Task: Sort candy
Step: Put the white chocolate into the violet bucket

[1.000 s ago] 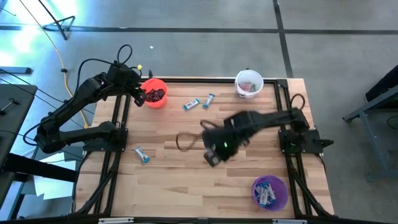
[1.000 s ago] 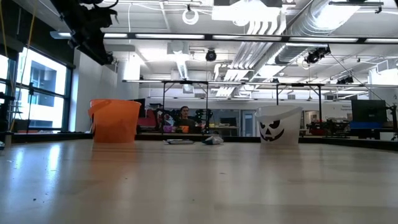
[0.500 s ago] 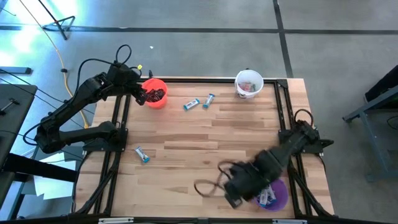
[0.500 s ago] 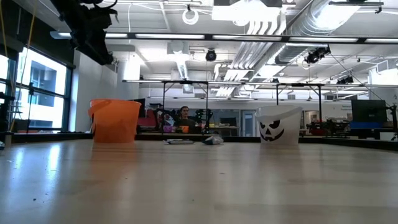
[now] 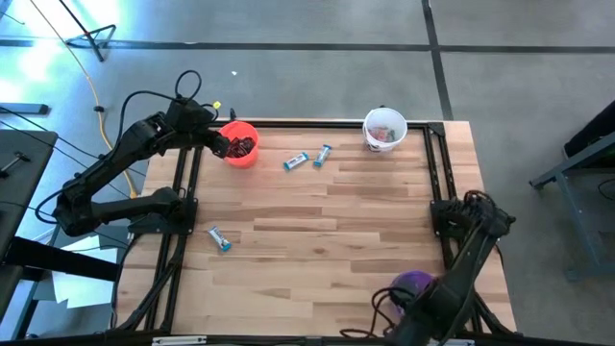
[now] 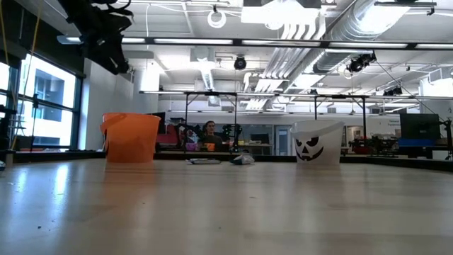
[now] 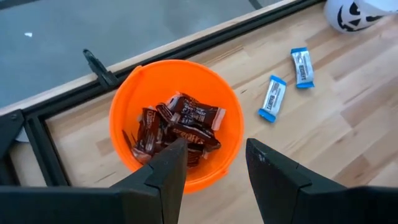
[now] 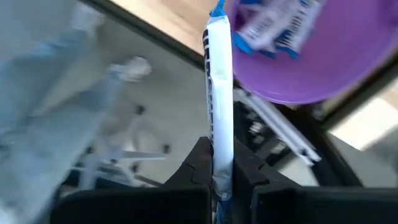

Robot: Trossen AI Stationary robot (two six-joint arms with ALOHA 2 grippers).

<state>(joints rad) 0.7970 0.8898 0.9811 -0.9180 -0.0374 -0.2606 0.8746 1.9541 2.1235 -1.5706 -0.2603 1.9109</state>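
Blue-white candy (image 8: 219, 93) pinched in right end effector (image 8: 219, 163) by purple cup (image 8: 323, 56).
Left end effector (image 7: 211, 165) open, empty, over orange cup (image 7: 127, 106) w/ dark candies (image 7: 183, 124).

Both arms were dark, built of jointed black segments, with black cables looping near their bases. The left hand (image 7: 214, 171) had two broad, flat, matte black fingers (image 7: 163, 174); the right hand (image 8: 217, 168) showed the same broad, flat, matte black fingers.

grey floor (image 5: 317, 29), bright ceiling lights (image 6: 297, 14), window (image 6: 42, 106) at left.
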